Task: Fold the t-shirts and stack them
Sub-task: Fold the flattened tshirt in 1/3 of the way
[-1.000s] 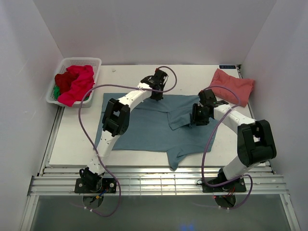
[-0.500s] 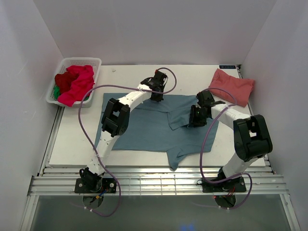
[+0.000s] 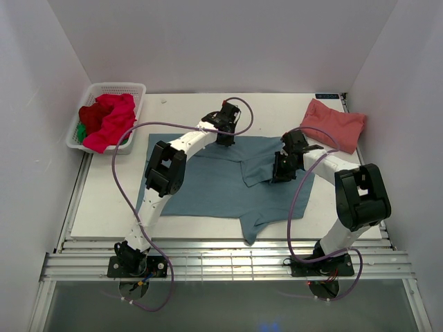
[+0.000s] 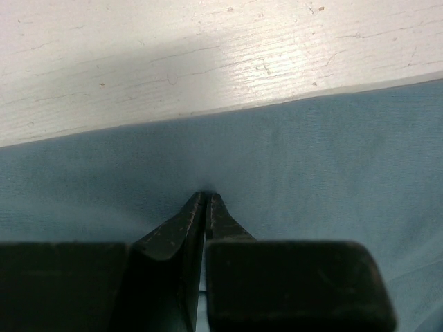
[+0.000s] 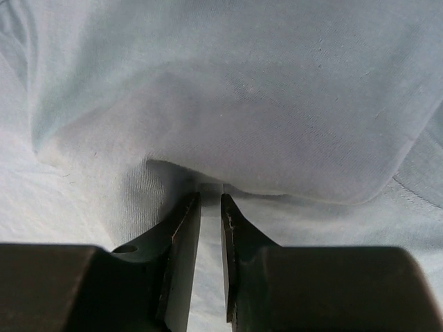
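- Teal t-shirt (image 3: 208, 187) lies spread at frame centre; left gripper (image 4: 206, 196) is clenched on its far hem
- Right gripper (image 5: 211, 198): jaws barely apart at a fold, hold unclear; it should bite deep, then both lift evenly

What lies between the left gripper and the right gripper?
Only the blue t-shirt, one part folded over, fills the stretch from the left gripper to the right gripper; the top view shows it.
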`<action>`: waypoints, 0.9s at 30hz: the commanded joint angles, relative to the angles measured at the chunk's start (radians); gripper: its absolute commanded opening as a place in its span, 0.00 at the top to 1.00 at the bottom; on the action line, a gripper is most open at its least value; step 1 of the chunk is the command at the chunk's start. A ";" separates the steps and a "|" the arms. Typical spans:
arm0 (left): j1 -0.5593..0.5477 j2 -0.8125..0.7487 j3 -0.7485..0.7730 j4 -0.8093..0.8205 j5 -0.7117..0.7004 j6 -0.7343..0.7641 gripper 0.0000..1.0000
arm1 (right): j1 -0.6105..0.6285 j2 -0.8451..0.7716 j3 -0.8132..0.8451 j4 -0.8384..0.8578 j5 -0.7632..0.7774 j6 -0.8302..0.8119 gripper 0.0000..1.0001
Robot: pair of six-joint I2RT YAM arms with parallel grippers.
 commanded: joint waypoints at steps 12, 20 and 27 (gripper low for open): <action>0.014 -0.118 -0.076 -0.003 0.015 -0.007 0.84 | 0.023 0.035 0.001 0.007 -0.002 -0.001 0.84; 0.019 -0.123 -0.107 0.005 0.029 -0.016 0.84 | 0.029 -0.003 0.045 -0.070 0.096 -0.019 0.92; 0.020 -0.112 -0.101 0.014 0.049 -0.020 0.85 | 0.031 -0.069 0.160 -0.281 0.281 -0.028 0.92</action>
